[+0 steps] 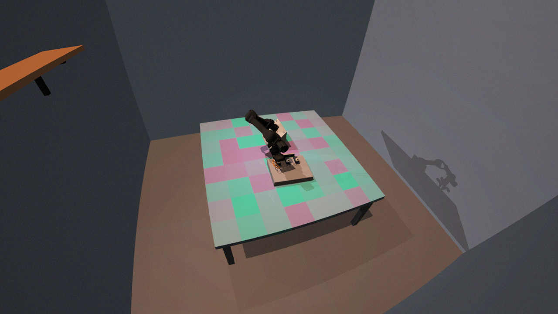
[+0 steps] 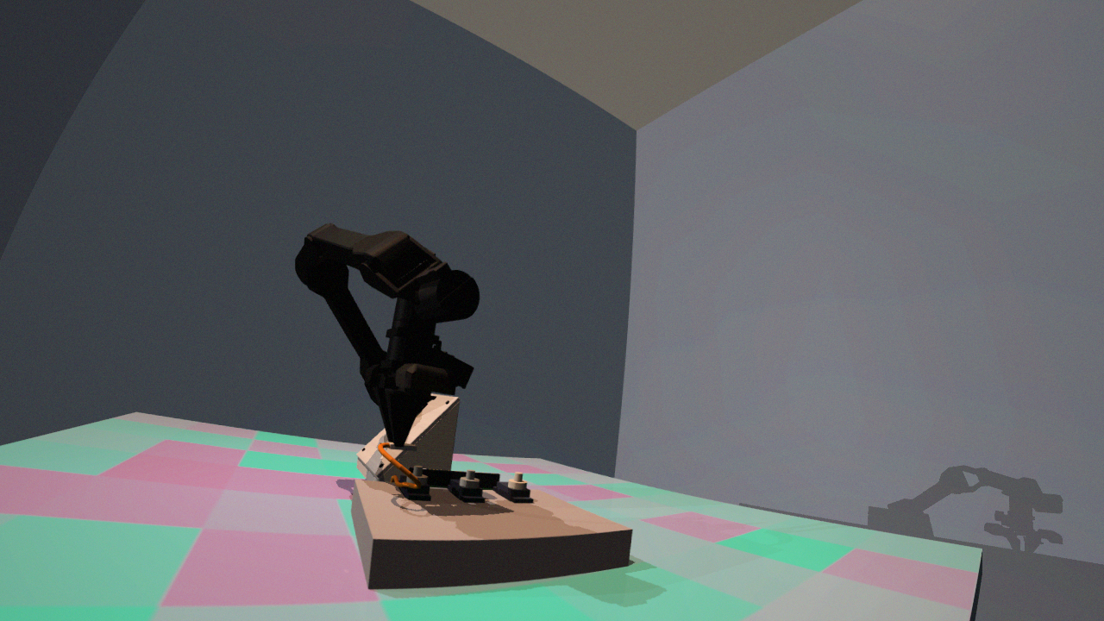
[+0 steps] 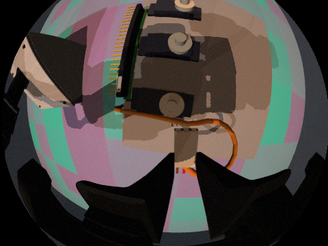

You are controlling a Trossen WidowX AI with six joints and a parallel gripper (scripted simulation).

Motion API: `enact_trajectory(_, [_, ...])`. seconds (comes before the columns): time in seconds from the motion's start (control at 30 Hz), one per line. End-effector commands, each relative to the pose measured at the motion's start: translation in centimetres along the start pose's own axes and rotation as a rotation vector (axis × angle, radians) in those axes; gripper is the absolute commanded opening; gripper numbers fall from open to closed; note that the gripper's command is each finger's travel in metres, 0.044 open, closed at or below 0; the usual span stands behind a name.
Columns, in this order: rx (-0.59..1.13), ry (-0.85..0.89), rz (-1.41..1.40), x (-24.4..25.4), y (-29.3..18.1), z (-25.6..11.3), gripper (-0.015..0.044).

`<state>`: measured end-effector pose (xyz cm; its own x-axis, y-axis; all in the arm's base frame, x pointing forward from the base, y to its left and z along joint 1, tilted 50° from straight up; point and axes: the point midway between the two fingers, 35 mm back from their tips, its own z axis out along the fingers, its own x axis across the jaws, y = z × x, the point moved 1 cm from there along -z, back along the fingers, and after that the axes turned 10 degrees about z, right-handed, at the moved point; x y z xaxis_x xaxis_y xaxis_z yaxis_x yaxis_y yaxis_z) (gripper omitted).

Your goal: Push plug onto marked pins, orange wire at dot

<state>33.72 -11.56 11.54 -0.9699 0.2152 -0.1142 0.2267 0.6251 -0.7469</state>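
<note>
My gripper [image 3: 184, 156] [image 2: 398, 443] is shut on the plug [image 3: 185, 147], held by its sides near its wire end. The plug is raised above the holder; its end with the holes points up the wrist view, away from the fingers. The orange lead [image 3: 234, 143] [image 2: 383, 450] loops from the plug to the nearest servo [image 3: 160, 102]. The pin row [image 3: 116, 55] sticks out to the left of its black strip in the wrist view, roughly at right angles to the plug. A pale band [image 3: 119, 83] with a red dot [image 3: 118, 89] marks the end nearest the lead.
Two more servos [image 3: 169, 46] [image 3: 174, 9] stand along the holder [image 2: 501, 557] [image 1: 293, 182] beside the pin strip. The arm's pale slanted base [image 3: 44, 76] [image 2: 443, 432] stands beyond the pin side. The checkered table [image 1: 249, 210] surrounds the holder.
</note>
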Motion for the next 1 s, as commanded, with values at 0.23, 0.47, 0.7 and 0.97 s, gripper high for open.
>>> enact_trajectory(0.23, [-0.009, 0.003, 0.314, 2.8, 1.7, -0.4, 0.0])
enact_trajectory(0.47, [-0.011, 0.005, 0.508, 4.6, 2.5, -0.5, 0.0])
enact_trajectory(0.7, [-0.011, 0.008, 0.702, 6.5, 3.2, -0.6, 0.0])
enact_trajectory(0.97, [-0.009, 0.01, 0.925, 8.6, 4.0, -0.5, 0.0])
